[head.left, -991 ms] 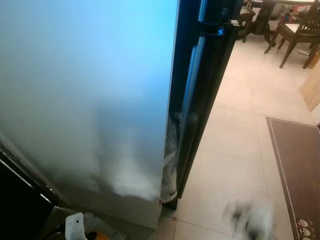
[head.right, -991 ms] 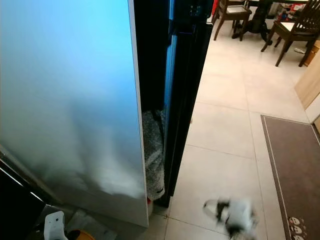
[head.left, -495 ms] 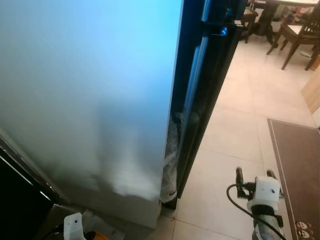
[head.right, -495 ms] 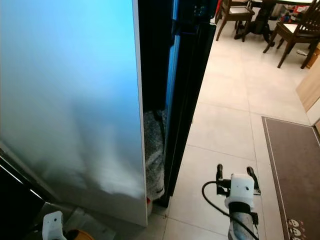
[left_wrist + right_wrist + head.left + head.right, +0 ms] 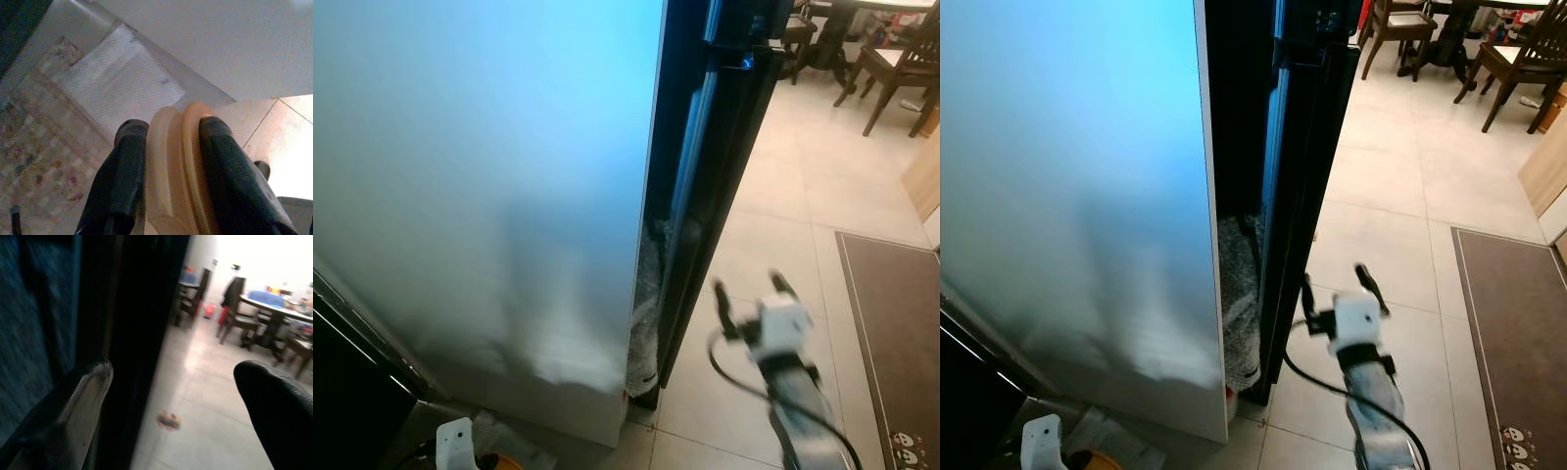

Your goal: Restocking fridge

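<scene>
Change since 0.5 s ago: right gripper (image 5: 1337, 287), with its white wrist block and black cable, has risen from low over the floor and swung in toward the dark fridge edge; the fridge and room hold their places.
Right gripper: its 2 black fingers are spread wide with nothing between them, tips just beside the glossy black fridge door (image 5: 1304, 137); its wrist view looks along that dark door edge toward the dining room.
Left gripper: low at the robot's left side, its 2 fingers (image 5: 122, 181) clamped on a pale orange, round-edged plastic object (image 5: 173, 166) (what kind of item it is I cannot tell).
Fridge: the wide pale blue-grey frosted panel (image 5: 480, 176) takes up the left of the eye views, with a narrow dark gap between it and the black door; a grey, fuzzy cloth shows low in that gap.
Floor: beige tiles (image 5: 1400, 196), a brown doormat (image 5: 1513, 323) to the right, dark wooden chairs (image 5: 1518, 59) far back.
Progress: early, by my reading. 1 item is in hand but not yet inside; the door looks barely ajar.
Left to do: likely pull the door wide with the free gripper, then shelve the orange item.
</scene>
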Controlling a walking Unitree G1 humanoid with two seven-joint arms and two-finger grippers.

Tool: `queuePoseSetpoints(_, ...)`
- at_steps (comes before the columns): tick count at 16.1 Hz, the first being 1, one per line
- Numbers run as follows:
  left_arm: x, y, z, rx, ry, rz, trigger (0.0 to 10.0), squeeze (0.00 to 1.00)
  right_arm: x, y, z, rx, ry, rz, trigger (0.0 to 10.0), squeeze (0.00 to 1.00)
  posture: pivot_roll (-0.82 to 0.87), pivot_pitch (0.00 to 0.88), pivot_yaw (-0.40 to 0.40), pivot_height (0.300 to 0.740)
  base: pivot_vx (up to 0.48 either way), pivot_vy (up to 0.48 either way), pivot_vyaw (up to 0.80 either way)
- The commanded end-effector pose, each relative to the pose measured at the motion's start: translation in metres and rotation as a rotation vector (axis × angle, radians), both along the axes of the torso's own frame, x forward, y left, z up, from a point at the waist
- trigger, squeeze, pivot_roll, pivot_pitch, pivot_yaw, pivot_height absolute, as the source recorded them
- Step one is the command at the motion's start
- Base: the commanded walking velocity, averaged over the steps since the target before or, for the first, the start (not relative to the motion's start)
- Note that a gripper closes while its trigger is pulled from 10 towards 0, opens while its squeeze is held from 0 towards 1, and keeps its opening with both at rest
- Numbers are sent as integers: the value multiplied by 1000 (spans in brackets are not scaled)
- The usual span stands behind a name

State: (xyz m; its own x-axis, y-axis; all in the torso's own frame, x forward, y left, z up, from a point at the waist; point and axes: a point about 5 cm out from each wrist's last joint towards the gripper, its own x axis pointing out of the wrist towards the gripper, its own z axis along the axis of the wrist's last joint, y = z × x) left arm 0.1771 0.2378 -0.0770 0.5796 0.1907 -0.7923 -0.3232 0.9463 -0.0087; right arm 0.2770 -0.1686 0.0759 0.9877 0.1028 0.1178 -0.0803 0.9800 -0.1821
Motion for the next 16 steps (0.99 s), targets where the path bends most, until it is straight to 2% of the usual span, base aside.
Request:
queuePoseSetpoints(1, -7, 1, -3, -2, 28, 3, 10000, 0, 5, 6, 3, 30, 18, 18, 10000, 0, -119, 0, -9, 740, 0, 0, 0)
queuePoseSetpoints(3, -5, 1, -2, 1, 22, 6, 10000, 0, 19, 16, 5, 40, 46, 33, 10000, 0, -123, 0, -11, 740, 0, 0, 0)
queuePoseSetpoints(6, -3, 2, -1, 0, 18, 14, 10000, 0, 29, 32, 12, 38, 69, 109, 10000, 0, -116, 0, -13, 740, 0, 0, 0)
queuePoseSetpoints(9, -1, 2, 0, -2, 14, 26, 10000, 0, 39, 27, 15, 18, 99, 62, 10000, 0, -121, 0, -10, 740, 0, 0, 0)
queuePoseSetpoints(10, 0, 1, 0, -4, 12, 29, 10000, 0, 46, 22, 17, -1, 115, 37, 10000, 549, -115, 0, -14, 740, 0, 0, 0)
queuePoseSetpoints(11, 1, 0, 0, -6, 11, 33, 10000, 0, 50, 18, 20, 2, 114, 3, 10000, 557, -113, 0, -15, 740, 0, 0, 0)
queuePoseSetpoints(12, 1, 0, 0, -7, 10, 35, 10000, 0, 53, 15, 22, 2, 111, -21, 10000, 553, -113, 0, -16, 740, 0, 0, 0)
queuePoseSetpoints(13, 2, 0, 0, -8, 10, 37, 10000, 0, 56, 14, 24, -10, 117, -31, 10000, 455, -115, 0, -15, 740, 0, 0, 0)
queuePoseSetpoints(14, 2, -1, 0, -9, 10, 38, 10000, 0, 59, 15, 24, -17, 124, -32, 10000, 0, -113, 0, -17, 740, 0, 0, 0)
queuePoseSetpoints(16, 3, -1, 0, -11, 6, 45, 10000, 0, 66, 19, 30, -3, 115, -5, 10000, 0, -107, 0, -22, 740, 0, 0, 0)
